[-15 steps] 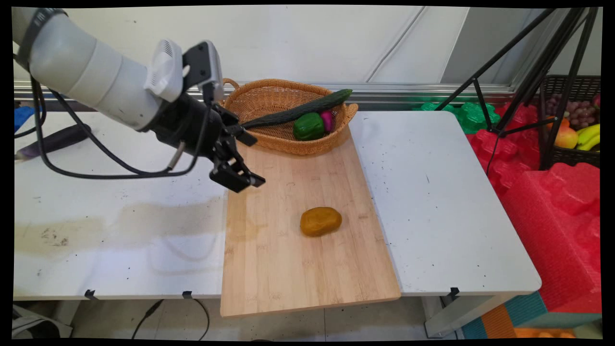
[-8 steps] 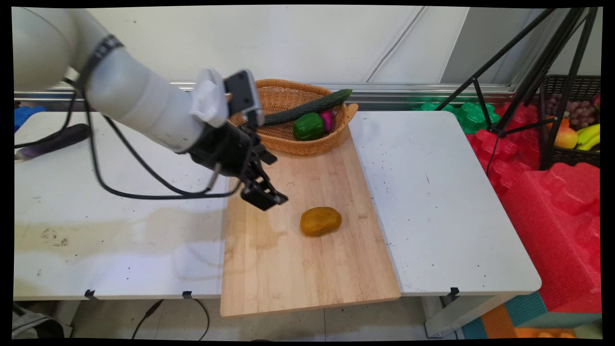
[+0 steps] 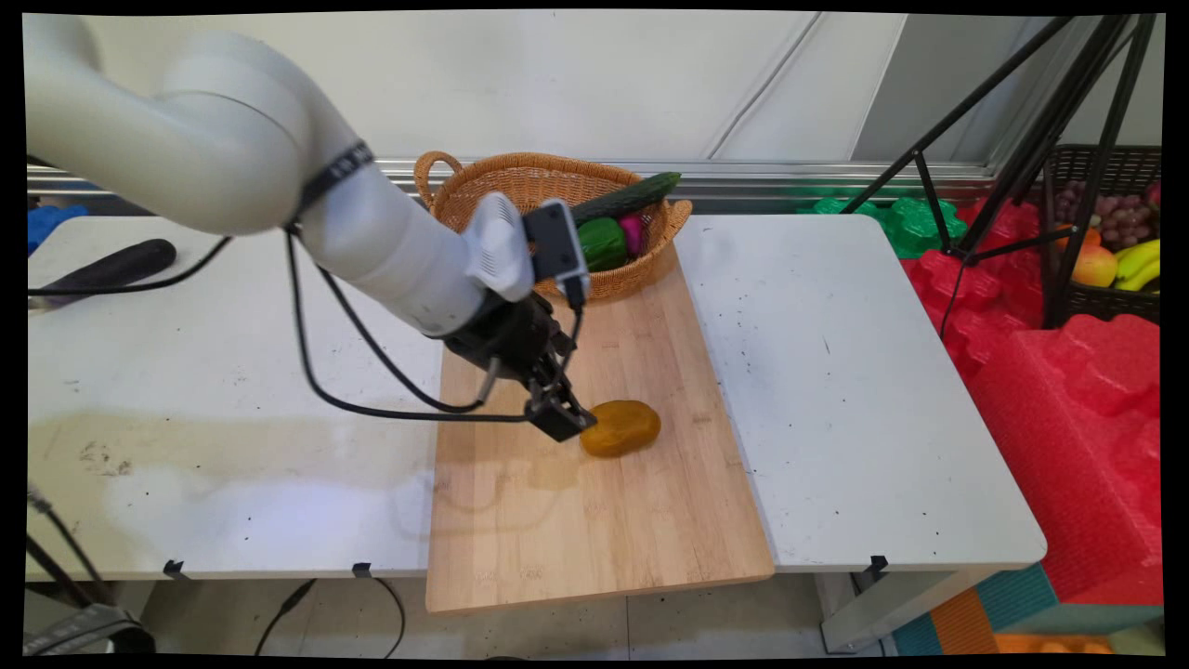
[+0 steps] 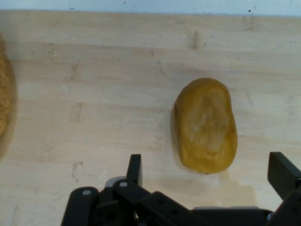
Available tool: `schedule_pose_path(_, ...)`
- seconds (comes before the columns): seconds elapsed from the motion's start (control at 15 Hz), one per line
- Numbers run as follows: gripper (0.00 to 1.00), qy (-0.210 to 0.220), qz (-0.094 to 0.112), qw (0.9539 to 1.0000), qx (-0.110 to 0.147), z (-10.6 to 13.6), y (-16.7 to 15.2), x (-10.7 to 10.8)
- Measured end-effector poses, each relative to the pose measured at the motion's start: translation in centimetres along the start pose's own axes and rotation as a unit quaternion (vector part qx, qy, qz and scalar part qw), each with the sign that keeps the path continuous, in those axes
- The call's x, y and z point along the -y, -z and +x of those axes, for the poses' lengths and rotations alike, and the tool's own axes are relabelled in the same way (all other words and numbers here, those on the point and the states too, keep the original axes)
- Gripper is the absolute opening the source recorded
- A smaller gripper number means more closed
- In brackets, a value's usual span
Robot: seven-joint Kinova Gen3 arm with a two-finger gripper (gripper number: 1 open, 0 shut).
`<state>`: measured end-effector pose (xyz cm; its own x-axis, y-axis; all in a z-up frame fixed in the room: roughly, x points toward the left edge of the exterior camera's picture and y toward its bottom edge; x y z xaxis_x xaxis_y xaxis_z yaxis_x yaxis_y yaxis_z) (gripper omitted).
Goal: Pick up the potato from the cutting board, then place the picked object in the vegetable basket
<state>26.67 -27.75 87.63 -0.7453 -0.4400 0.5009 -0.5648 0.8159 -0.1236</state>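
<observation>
The potato [image 4: 206,125] is mustard yellow-brown, on a pale board [image 3: 594,483] with fine bamboo grain. The counter [image 3: 836,390] is white with dark specks and a tan stain at left. The woven basket [image 3: 483,186] is orange-tan, holding a dark green cucumber [image 3: 627,198], a green pepper [image 3: 604,243] and something magenta [image 3: 633,232]. The gripper [image 3: 568,423] is black.

A white table [image 3: 836,390] — scuffed, with a brownish stain at its 9 o'clock side — stands before a pale panelled wall [image 3: 557,84] with a metal rail [image 3: 817,172] along its foot. At 3 o'clock lie red foam blocks [image 3: 1068,400], a black tripod [image 3: 1012,139] and a dark crate of fruit [image 3: 1115,242] — pale floor tiles [image 3: 650,632] show at 6 o'clock.
</observation>
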Motion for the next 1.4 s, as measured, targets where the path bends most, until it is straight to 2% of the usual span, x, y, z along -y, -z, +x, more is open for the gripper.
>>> schedule_pose_path(0.53, 1.00, -0.011, -0.015, 0.9995, 0.026, 1.6, -6.2, -0.1)
schedule_pose_path(1.07, 1.00, -0.016, -0.026, 0.9990, 0.033, 2.0, -9.0, -0.2)
schedule_pose_path(1.13, 0.00, -0.017, -0.027, 0.9989, 0.034, 2.0, -9.3, -0.1)
schedule_pose_path(1.4, 0.00, -0.018, -0.030, 0.9990, 0.028, 2.1, -9.4, -0.2)
